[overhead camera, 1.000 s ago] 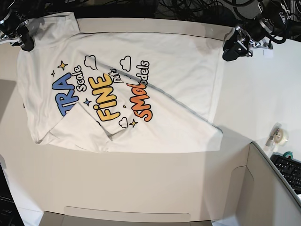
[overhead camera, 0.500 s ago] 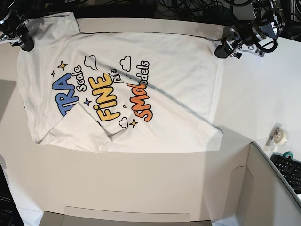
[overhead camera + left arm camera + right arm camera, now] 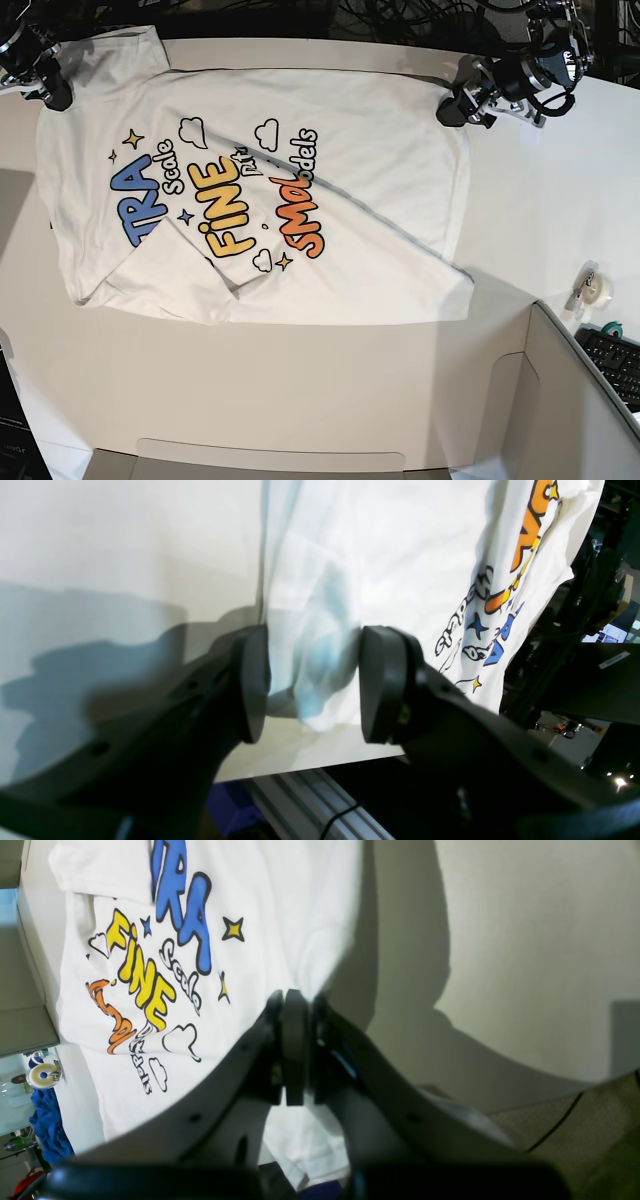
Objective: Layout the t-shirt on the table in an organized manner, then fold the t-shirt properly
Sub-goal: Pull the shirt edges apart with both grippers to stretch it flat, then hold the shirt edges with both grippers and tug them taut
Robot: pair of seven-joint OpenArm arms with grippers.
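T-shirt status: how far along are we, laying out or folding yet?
Still laying out. The t-shirt is spread print-up on the table, but a diagonal crease crosses it and its lower edge is rumpled. The right gripper pinches one corner; the left gripper is open around the opposite edge. Smoothing and every fold remain.

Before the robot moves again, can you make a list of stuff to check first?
1. Left gripper open around the shirt edge: ok, its pads stand apart with cloth between them.
2. Left gripper has hold of the cloth: not ok, not closed yet.
3. Right gripper shut: ok. Whether it pinches cloth: cannot tell.
4. Shirt flat: not ok, a diagonal crease and a folded-over flap near the lettering.
5. Shirt fully on the table: cannot tell, one edge reaches the far rim.
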